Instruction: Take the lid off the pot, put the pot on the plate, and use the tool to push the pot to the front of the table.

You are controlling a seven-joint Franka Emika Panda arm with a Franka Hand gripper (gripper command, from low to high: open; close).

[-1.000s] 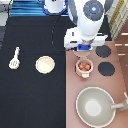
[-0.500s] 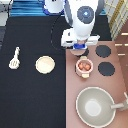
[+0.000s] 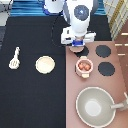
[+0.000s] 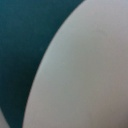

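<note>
The pot stands uncovered on the stove's front-left burner, its reddish inside showing. Just above it in the exterior view, my gripper hangs over the stove's left edge, shut on the pale-pink lid, which peeks out below the hand. A pale curved surface fills most of the wrist view. On the black table, the cream plate lies left of the pot with nothing on it. Further left lies the spatula tool.
The brownish-pink stove block fills the exterior view's right side, with two bare black burners to the right of the pot. A large grey sink basin with its tap at the right sits at the stove's bottom.
My gripper has moved toward the exterior view's left, from above the stove's back burners to its left edge, carrying the lid. The pot, plate and spatula have stayed put.
</note>
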